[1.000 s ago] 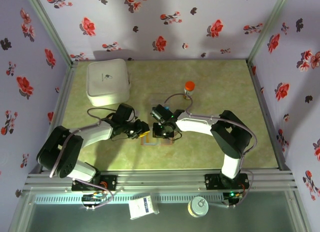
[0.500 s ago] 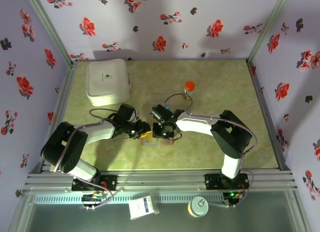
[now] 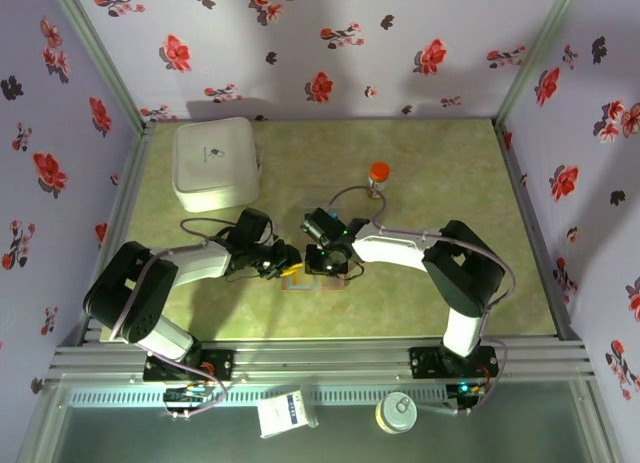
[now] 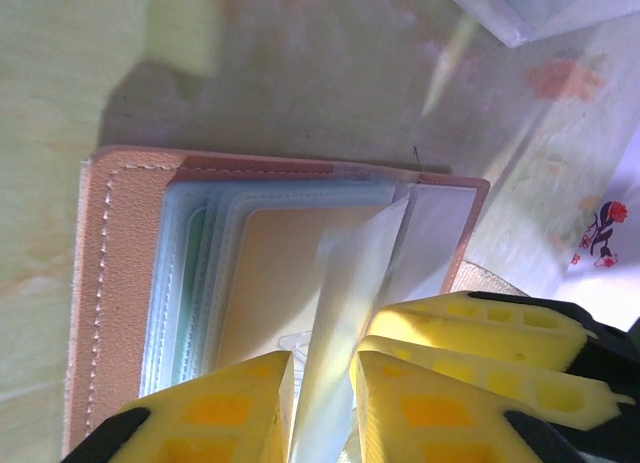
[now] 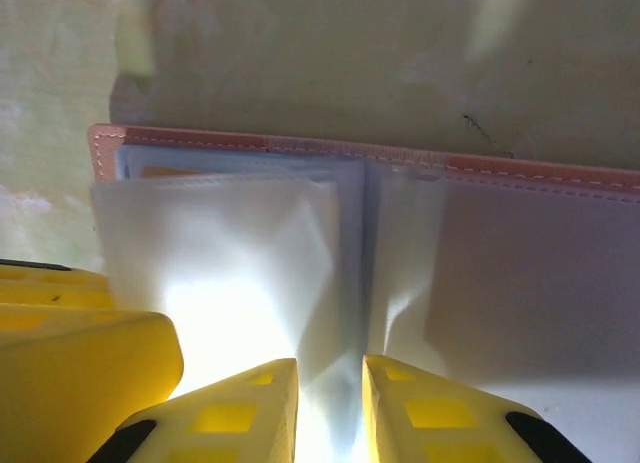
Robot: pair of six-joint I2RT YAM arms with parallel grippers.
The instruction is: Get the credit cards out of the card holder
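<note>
The brown card holder [image 3: 318, 273] lies open on the table between both grippers. In the left wrist view its stitched brown edge [image 4: 110, 283] frames a stack of clear sleeves. A yellowish credit card [image 4: 280, 273] sits inside a sleeve, and a teal edge [image 4: 195, 283] shows beside it. My left gripper [image 4: 322, 403] is part open around one clear sleeve leaf that stands up between its fingers. My right gripper [image 5: 330, 393] is part open over the clear sleeves at the centre fold, below the holder's brown rim [image 5: 400, 161]. The two grippers almost touch [image 3: 300, 261].
A large white box [image 3: 216, 164] stands at the back left. An orange-capped bottle [image 3: 378, 175] stands behind the right gripper. A clear plastic tray corner [image 4: 530, 8] lies just beyond the holder. Metal frame posts and flowered walls enclose the table.
The left arm's elbow has shifted a little and its jaws have closed slightly around the sleeve leaf. The right arm and the card holder have stayed in place.
</note>
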